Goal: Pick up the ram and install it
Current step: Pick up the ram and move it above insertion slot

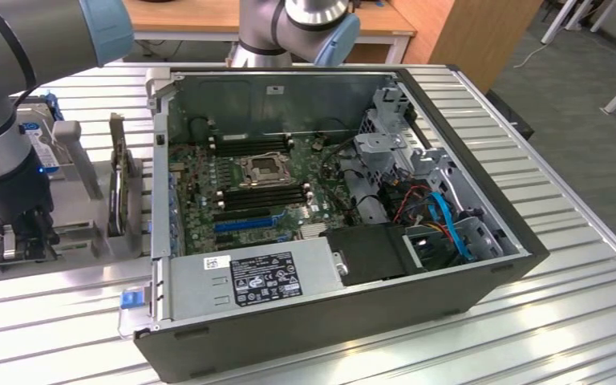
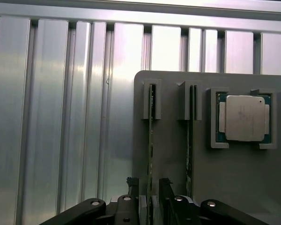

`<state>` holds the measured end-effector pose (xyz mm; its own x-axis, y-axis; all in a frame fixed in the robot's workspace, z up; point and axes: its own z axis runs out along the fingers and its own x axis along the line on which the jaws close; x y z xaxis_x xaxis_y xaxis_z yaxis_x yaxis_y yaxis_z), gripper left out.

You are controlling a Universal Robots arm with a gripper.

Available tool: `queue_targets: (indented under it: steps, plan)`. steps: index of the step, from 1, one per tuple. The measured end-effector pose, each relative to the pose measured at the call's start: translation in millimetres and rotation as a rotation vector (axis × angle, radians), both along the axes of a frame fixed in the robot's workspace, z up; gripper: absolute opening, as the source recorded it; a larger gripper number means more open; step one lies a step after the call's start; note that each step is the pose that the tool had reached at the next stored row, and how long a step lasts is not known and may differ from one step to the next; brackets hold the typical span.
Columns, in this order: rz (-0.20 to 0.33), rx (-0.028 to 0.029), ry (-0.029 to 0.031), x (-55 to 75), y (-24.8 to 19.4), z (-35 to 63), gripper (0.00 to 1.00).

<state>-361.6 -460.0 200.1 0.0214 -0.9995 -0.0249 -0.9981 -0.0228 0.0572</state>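
I saw the gripper (image 2: 150, 191) spread, its fingers (image 2: 166, 192) straddling the ram (image 2: 151, 136) standing on edge in the grey holder (image 2: 171, 159); a second stick (image 2: 189, 140) stood just beside it.

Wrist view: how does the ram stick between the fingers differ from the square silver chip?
The ram stick stands on edge, a long thin line; the square chip lies flat, showing its silver face. The ram stick sits between the open fingers; the square chip lies clear of them. Both rest in brackets on the grey holder.
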Motion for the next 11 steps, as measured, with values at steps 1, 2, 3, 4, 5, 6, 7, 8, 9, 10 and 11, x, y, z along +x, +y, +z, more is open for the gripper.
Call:
queue_targets:
  steps: [1, 2, 3, 4, 5, 6, 7, 8, 9, 10, 11]
  plan:
    - [0.0, 0.0, 0.0, 0.0, 0.0, 0.0, 0.31]
    - [0.0, 0.0001, -0.0001, 0.1, -0.1, -0.1, 0.31]
    - [0.0, 0.0001, -0.0001, 0.1, -0.1, 0.0, 0.31]
    - [0.0, 0.0, -0.0001, 0.1, -0.1, 0.0, 0.31]
    - [0.0, 0.0, -0.0001, 0.1, -0.2, 0.0, 0.31]
    - [0.0, 0.0, 0.0, 0.0, -0.2, 0.0, 0.31]
    - [0.0, 0.0, -0.0001, 0.1, -0.2, 0.0, 0.31]
    - [0.0, 0.0, -0.0001, 0.1, -0.2, 0.0, 0.31]
    - [0.0, 0.0, -0.0001, 0.1, -0.2, 0.0, 0.3]
    - [0.0, 0.0, -0.0001, 0.1, -0.2, 0.0, 0.3]
    - [0.0, 0.0001, -0.0001, 0.1, -0.2, 0.0, 0.3]
